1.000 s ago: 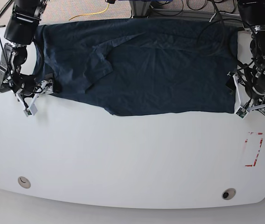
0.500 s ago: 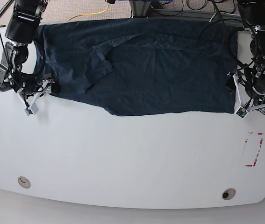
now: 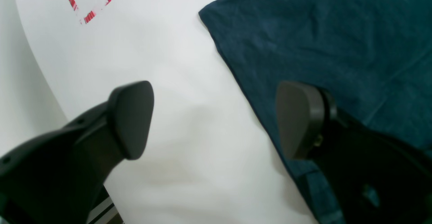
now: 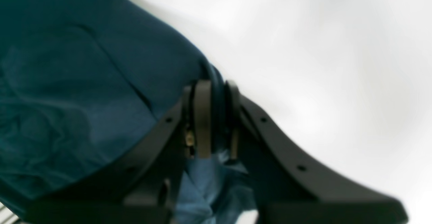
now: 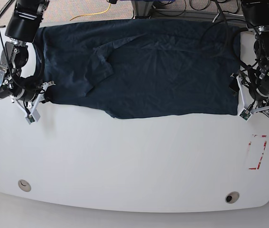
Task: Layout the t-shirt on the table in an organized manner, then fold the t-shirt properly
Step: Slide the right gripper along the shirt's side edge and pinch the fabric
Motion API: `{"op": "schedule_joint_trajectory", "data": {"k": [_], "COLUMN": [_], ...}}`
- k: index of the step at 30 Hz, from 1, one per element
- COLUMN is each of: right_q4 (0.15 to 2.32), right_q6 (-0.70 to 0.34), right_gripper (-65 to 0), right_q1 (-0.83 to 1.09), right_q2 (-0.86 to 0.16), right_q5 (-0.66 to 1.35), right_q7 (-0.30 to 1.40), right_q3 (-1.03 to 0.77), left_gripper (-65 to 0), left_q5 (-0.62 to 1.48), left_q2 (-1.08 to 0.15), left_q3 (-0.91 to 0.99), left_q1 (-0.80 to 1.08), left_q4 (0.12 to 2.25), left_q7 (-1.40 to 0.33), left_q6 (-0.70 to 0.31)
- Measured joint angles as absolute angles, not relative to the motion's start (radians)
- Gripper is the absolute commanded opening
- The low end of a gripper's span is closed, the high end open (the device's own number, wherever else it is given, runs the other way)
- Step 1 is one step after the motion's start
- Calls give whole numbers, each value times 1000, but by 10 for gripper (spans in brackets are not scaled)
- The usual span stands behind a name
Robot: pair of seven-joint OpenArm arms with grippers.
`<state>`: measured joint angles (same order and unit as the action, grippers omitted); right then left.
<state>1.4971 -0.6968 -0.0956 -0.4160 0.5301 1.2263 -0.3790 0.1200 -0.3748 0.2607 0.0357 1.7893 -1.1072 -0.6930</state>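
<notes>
White table (image 5: 134, 161), rounded corners. The t-shirt (image 5: 162, 71), dark navy-teal, lies spread across the table's far half, wrinkled, one sleeve folded over onto the body. Red dashed rectangle (image 5: 257, 152) near the table's front corner, beside the shirt's hem end. Two grommet holes (image 5: 24, 185) along the table's front edge. Right gripper (image 4: 214, 116): jaws together, clamped on the t-shirt's edge, cloth bunched between them. Left gripper (image 3: 216, 119): jaws wide apart, straddling the t-shirt's edge, one finger over cloth, one over bare table.

Right pincer (image 4: 216, 122) clamped; left pincer (image 3: 216, 119) spread wide.
</notes>
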Motion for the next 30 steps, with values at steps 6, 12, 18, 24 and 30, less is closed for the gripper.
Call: {"op": "schedule_joint_trajectory", "data": {"k": [6, 12, 18, 24, 30], "right_q4": [1703, 1868, 1963, 1962, 1963], "right_q6": [-701, -689, -698, -697, -696], "right_gripper": [-587, -587, -587, -587, -587], "right_q1": [-24, 43, 138, 224, 291], "right_q2": [-424, -424, -424, -424, -424], "right_q5": [662, 767, 863, 897, 911], "right_q7": [1246, 1332, 1347, 1369, 1362], "right_q3": [-381, -381, -376, -278, -211], "left_gripper": [-125, -125, -125, -125, -125], "left_q5": [120, 120, 120, 120, 119], "left_q2": [-375, -360, -356, -355, -356], "left_q3": [261, 263, 261, 261, 262], "left_q1": [36, 36, 39, 58, 56], "left_q4": [1789, 1788, 1787, 1786, 1786], "left_q7": [-1107, -1107, -1107, -1107, -1107], "left_q6": [-693, -693, -693, -693, -692]}}
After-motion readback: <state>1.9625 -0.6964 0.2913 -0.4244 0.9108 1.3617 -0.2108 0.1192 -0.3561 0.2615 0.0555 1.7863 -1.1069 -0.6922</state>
